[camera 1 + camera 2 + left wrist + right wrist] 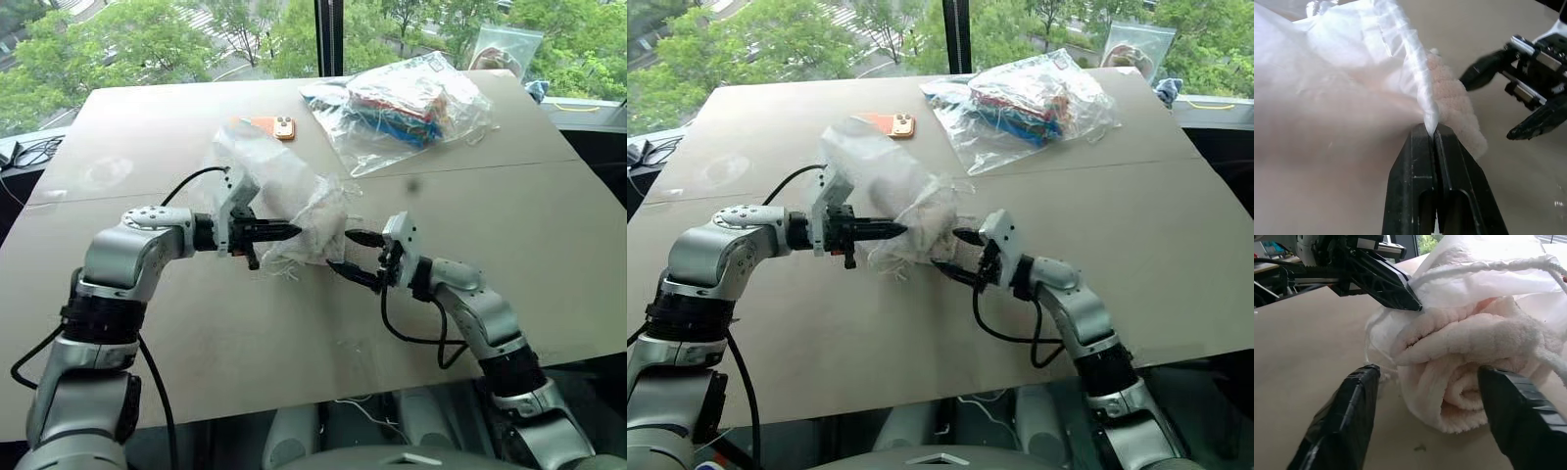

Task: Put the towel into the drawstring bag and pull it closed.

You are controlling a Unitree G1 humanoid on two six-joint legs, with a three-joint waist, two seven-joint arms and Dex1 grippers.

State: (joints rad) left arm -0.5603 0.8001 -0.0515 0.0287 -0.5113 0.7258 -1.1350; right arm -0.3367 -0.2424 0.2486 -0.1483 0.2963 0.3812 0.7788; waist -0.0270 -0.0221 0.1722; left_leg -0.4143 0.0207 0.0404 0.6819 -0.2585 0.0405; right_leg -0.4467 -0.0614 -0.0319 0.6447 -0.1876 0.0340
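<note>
Bright daylight pours in from the window [196, 39] behind the table [549, 255], flat and even, with only faint soft shadows under the arms. In the left wrist view the bag [1327, 98] glows washed-out and blurs close to the lens. The towel [1474, 357] reads sharp, its near fingers [1342, 426] soft.

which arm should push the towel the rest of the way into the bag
Right. Its open claw faces the towel poking from the drawstring bag mouth, while the left claw is shut on the bag's rim, holding it.
</note>
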